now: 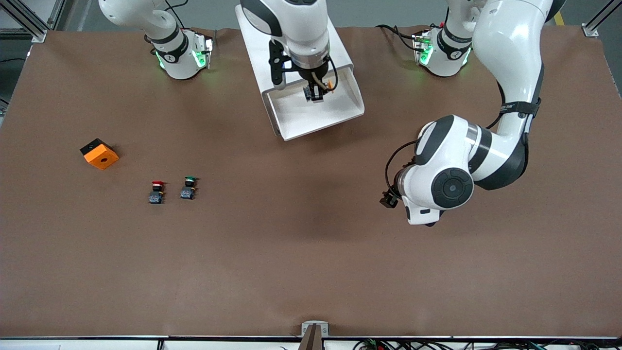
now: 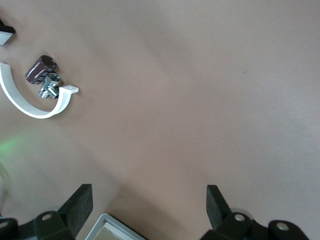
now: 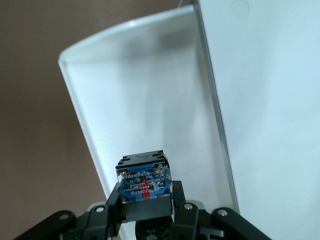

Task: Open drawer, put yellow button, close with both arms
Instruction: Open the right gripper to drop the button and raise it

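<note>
The drawer is already pulled out of the white cabinet, so the opening step is judged done; the placing is in hand, and the release and the two-armed closing are left. The yellow button is held in the right gripper, whose fingers are clamped on its black and blue body, with the orange cap seen to one side in the front view. The right gripper is positioned over the open drawer, and the button has not yet been set on the tray floor. Nothing else is seen in the drawer; its white floor appears bare in the right wrist view. The left gripper is held with its fingers wide apart and empty, over the brown table toward the left arm's end, where it waits. The red-capped button and the green-capped button are left standing beside each other on the table, toward the right arm's end, with an orange block near them.
</note>
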`<state>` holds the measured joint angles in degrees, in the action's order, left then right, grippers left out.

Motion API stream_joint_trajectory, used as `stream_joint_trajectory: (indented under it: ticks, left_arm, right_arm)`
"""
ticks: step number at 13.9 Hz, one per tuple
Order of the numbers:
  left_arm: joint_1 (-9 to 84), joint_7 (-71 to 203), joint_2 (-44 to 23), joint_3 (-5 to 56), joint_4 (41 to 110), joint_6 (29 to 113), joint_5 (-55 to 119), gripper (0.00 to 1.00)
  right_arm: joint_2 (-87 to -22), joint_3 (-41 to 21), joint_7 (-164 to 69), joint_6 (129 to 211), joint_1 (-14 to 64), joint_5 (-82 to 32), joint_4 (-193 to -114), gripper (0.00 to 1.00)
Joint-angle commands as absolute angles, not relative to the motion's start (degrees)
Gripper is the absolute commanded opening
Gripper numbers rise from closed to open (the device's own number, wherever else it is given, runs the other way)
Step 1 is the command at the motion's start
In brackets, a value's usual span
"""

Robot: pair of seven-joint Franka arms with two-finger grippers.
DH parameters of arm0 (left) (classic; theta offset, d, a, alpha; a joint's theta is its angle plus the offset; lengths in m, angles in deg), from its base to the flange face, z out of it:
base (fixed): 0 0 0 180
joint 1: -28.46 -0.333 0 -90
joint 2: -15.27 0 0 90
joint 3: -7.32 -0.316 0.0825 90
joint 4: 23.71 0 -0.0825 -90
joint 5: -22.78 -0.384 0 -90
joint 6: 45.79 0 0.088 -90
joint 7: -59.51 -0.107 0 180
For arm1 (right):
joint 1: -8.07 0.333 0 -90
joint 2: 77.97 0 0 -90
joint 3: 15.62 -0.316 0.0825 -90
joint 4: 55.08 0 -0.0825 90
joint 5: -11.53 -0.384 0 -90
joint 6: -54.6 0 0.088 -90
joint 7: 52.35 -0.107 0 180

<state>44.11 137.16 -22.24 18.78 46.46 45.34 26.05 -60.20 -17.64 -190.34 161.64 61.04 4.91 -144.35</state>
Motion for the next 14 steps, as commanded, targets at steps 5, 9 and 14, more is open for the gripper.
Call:
stream_joint_trajectory:
  ticks: [5,9,14]
  left_arm:
    - [44.99,136.06,-21.21,17.69,48.89,53.60,25.59,1.00]
    - [45.16,130.83,-21.30,17.69,48.89,55.54,24.80,1.00]
    - [44.99,116.31,-20.16,18.13,50.20,54.93,24.80,1.00]
  right_arm:
    - [-54.68,-17.03,-199.12,166.13,65.63,7.14,-142.97,0.00]
    - [-53.71,-17.03,-200.00,166.13,66.25,7.05,-142.97,0.00]
    - [-53.09,-16.94,-199.83,166.13,66.25,6.87,-142.44,0.99]
